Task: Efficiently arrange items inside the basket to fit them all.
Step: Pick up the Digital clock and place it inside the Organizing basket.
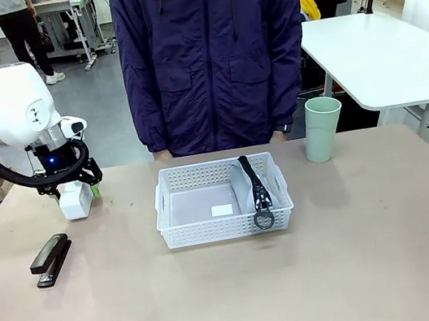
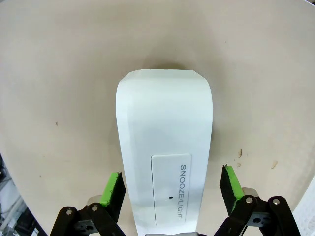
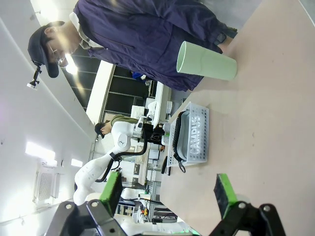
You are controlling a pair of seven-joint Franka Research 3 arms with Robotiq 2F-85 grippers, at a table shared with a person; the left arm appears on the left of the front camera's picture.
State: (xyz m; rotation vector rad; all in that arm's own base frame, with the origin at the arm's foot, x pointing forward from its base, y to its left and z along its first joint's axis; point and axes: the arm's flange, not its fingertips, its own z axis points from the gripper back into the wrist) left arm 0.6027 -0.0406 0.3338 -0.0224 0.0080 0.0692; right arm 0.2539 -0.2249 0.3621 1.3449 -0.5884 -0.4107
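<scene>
Pouch (image 1: pixel 238 183) in basket (image 1: pixel 226 229); left fingers (image 2: pixel 114 189) wide astride white box (image 2: pixel 165 128), seemingly untouched; stapler (image 1: pixel 51 259), cup (image 1: pixel 323 128) wait; right fingers (image 3: pixel 224 194) open, empty.

The table (image 1: pixel 340 271) holds a stapler (image 1: pixel 51 259), box (image 1: pixel 75 200), basket (image 1: pixel 225 226) and cup (image 1: pixel 324 128).

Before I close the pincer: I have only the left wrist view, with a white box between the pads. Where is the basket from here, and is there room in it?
Observer: The basket sits mid-table, to the robot's right of the white box.
Operator: Room inside?
Observer: The grey pouch lies at its right end; the left part holds none of the items.
Operator: Anything in the way?
Observer: No. The black stapler lies nearer the robot than the box, not between box and basket.
</scene>
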